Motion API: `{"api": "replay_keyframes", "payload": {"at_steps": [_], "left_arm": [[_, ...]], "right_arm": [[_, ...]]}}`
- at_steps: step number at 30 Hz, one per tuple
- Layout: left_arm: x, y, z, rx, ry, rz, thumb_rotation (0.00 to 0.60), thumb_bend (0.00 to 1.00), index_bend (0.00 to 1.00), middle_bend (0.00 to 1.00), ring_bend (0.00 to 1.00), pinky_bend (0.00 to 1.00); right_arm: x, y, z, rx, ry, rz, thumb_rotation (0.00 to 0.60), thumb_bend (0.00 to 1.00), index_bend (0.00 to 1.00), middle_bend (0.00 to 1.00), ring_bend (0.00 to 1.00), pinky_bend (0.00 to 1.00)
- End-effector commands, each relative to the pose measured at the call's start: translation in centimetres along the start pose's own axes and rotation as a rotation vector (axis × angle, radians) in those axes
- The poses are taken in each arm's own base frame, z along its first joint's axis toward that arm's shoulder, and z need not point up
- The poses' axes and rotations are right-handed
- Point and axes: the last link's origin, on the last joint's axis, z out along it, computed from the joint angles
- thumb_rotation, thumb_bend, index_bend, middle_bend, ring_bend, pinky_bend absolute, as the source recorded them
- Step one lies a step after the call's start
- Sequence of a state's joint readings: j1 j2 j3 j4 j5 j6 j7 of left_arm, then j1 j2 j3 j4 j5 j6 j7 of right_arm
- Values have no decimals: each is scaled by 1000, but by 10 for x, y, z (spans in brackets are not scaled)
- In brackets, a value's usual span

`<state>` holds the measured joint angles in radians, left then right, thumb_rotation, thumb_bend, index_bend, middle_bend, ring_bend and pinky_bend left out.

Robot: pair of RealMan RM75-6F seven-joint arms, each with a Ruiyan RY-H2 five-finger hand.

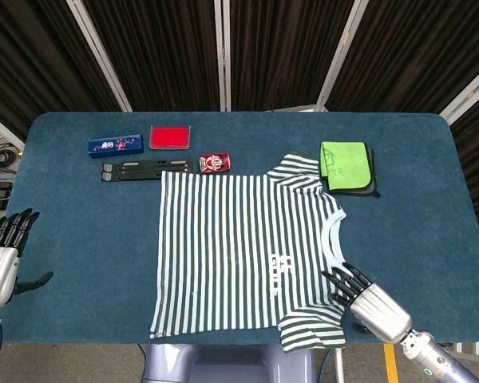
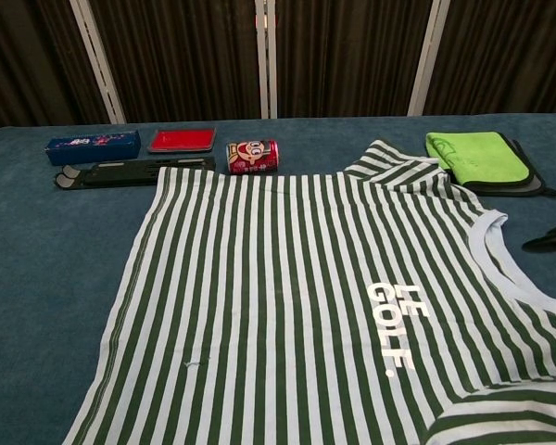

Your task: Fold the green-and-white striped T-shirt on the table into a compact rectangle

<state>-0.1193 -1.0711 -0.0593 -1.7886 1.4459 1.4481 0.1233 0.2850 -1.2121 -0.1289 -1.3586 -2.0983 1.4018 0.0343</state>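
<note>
Right hand (image 1: 367,299): fingers spread, empty, fingertips at near sleeve of green-and-white striped T-shirt (image 1: 247,247). T-shirt flat, unfolded, left of it. Left hand (image 1: 1,257): spread, empty, well apart.

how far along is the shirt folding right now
Nothing is folded: the striped T-shirt lies flat and fully spread on the table. In hand: the right hand is at the shirt's near sleeve, fingers apart, gripping nothing. The left hand hovers open, away from the shirt. Every fold is left to do.
</note>
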Motion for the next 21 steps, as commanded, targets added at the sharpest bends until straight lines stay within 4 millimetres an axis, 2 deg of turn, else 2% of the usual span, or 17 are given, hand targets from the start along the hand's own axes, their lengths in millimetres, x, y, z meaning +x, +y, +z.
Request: {"api": "replay_keyframes", "payload": {"at_steps": [1, 10, 21], "left_arm": [[-1, -1, 2, 3, 0, 0, 600, 0, 0, 0, 0, 0], [1, -4, 1, 13, 3, -10, 600, 0, 0, 0, 0, 0], [1, -5, 0, 12, -1, -11, 600, 0, 0, 0, 0, 0]], "right_arm": [[-17, -7, 10, 129, 6, -11, 600, 0, 368, 43, 0, 0], [-38, -7, 21, 165, -7, -39, 600, 0, 382, 55, 0, 0], [-55, 2, 25, 225, 26, -248, 600, 2, 403, 61, 0, 0]]}}
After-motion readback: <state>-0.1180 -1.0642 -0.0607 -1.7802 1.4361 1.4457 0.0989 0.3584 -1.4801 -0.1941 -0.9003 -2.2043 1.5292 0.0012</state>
